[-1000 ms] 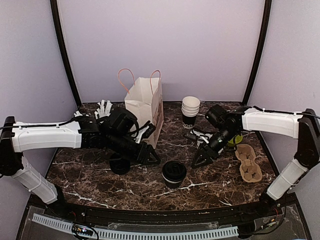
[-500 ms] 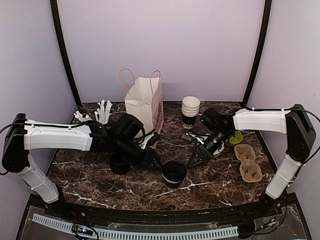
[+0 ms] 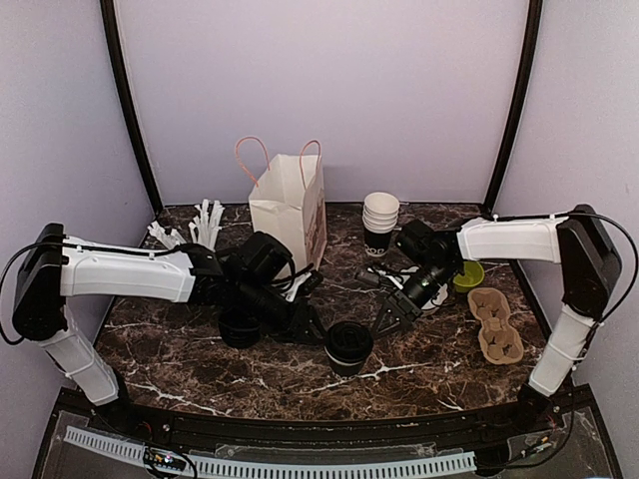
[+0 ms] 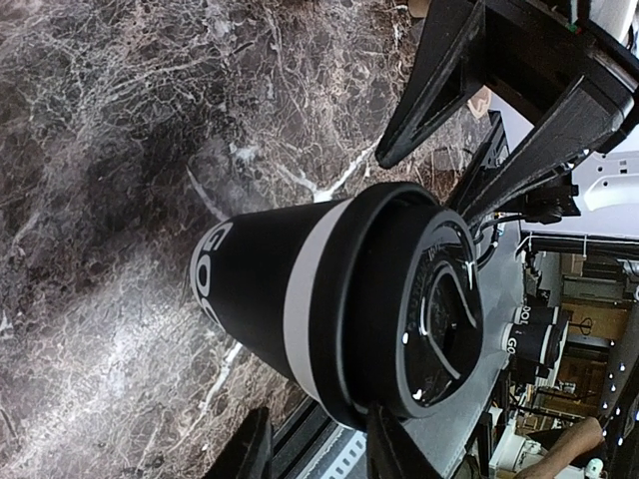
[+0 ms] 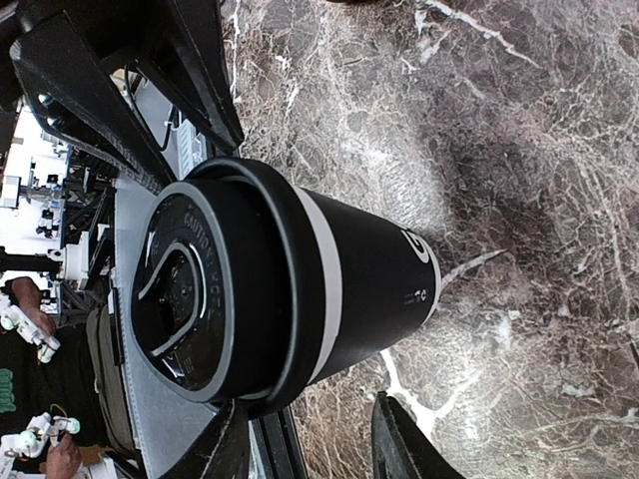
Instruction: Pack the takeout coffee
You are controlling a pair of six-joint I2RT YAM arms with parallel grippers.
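Looking at the takeout coffee (image 3: 347, 345): small black paper cup, standing upright on the dark marbled bench (image 3: 200, 371), sitting front and center. Wearing a black plastic lid (image 4: 431, 311) pressed on snug, showing a white band underneath plus white lettering lower down the side.

Coffee cup (image 3: 347, 346): upright, front-centre of table (image 3: 429, 369), standing on its own.
L gripper (image 3: 314, 332): just left of cup, fingers spread, aimed at it.
R gripper (image 3: 383, 323): just right of cup, a bit behind, fingers apart too.
Stack of black lids: left of the cup, partly under L arm.
Bag (image 3: 290, 205): upright, back-centre, behind L gripper.
Cup stack (image 3: 380, 220): at back, right of bag.
Sticks (image 3: 205, 222): back-left, left of bag.
Carrier tray (image 3: 497, 324): far right, well apart from coffee cup.
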